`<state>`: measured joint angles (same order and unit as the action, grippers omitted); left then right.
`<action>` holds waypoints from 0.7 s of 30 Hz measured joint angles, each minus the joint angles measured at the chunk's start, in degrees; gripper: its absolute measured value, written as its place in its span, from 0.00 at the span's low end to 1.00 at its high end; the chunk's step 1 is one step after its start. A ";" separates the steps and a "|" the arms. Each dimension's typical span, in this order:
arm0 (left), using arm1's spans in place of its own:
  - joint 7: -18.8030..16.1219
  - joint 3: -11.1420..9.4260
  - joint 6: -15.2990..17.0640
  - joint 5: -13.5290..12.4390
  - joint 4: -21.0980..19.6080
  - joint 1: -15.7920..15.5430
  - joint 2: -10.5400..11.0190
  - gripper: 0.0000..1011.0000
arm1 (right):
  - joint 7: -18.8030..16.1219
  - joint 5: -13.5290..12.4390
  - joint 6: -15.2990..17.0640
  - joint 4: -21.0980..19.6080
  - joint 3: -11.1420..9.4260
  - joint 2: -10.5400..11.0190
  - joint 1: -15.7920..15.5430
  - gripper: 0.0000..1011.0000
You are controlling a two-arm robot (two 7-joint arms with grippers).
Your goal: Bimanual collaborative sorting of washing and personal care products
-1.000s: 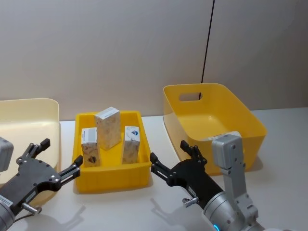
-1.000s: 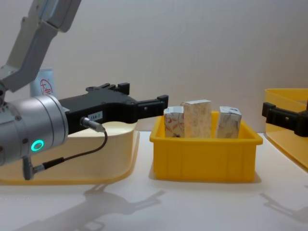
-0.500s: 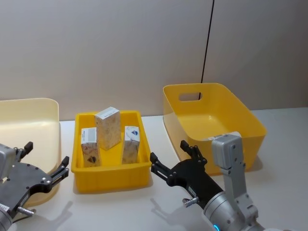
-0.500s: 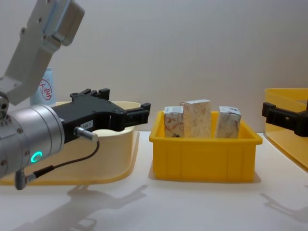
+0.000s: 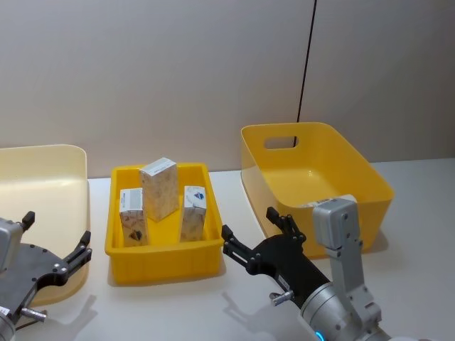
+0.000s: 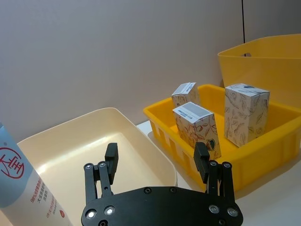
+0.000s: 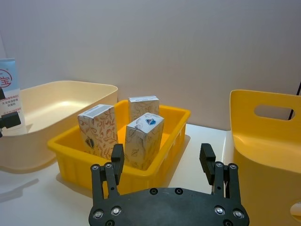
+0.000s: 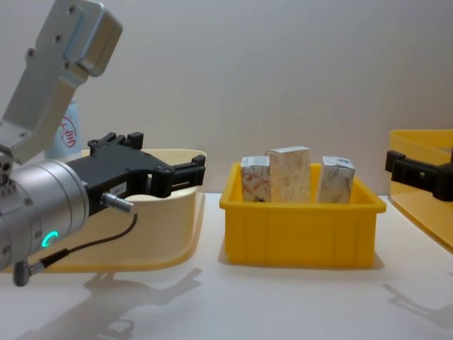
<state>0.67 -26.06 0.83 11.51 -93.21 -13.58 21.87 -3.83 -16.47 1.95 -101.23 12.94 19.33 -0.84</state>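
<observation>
Centrally, three marbled white-beige cartons (image 5: pixel 159 188) stand upright in the small yellow plastic tray (image 5: pixel 163 259); a light-blue squeeze tube (image 6: pixel 19 188) apparently stands in the cream plastic bin (image 5: pixel 43 177) at 9 o'clock. Left gripper (image 5: pixel 57 229) (8 o'clock of the tray) and right gripper (image 5: pixel 250 224) (4 o'clock): claws spread, empty.

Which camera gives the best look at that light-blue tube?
The left wrist view: the tube sits close, its red logo and text plain, though cut by the edge. The right wrist view catches it farther off; the chest view, a part behind the left arm.
</observation>
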 joint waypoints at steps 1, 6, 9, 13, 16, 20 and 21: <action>-0.01 0.00 0.00 -0.01 0.00 0.01 0.00 0.99 | 0.00 0.00 0.00 0.00 0.00 0.00 0.00 0.99; -0.05 0.00 0.00 -0.03 0.00 0.00 0.02 0.99 | -0.04 0.01 0.01 0.03 -0.04 -0.02 0.00 0.99; -0.05 0.00 0.00 -0.03 -0.01 0.00 0.02 0.99 | -0.31 0.00 0.04 0.14 -0.09 -0.04 0.05 0.99; -0.05 0.02 0.00 -0.04 -0.01 0.00 0.03 0.99 | -0.68 -0.06 0.11 0.42 -0.11 -0.09 0.37 0.99; -0.05 0.04 0.01 -0.04 0.00 0.00 0.03 0.99 | -1.10 -0.15 0.28 0.79 -0.10 -0.20 0.84 0.99; -0.05 0.04 0.01 -0.04 0.00 0.00 0.03 0.99 | -1.70 -0.21 0.58 1.42 -0.01 -0.36 1.61 0.99; -0.05 0.04 0.01 -0.04 0.00 0.00 0.03 0.99 | -1.81 -0.22 0.65 1.61 0.03 -0.41 1.85 0.99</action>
<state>0.62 -26.02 0.84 11.48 -93.21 -13.59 21.90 -5.64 -16.69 2.60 -99.62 12.97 18.93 1.01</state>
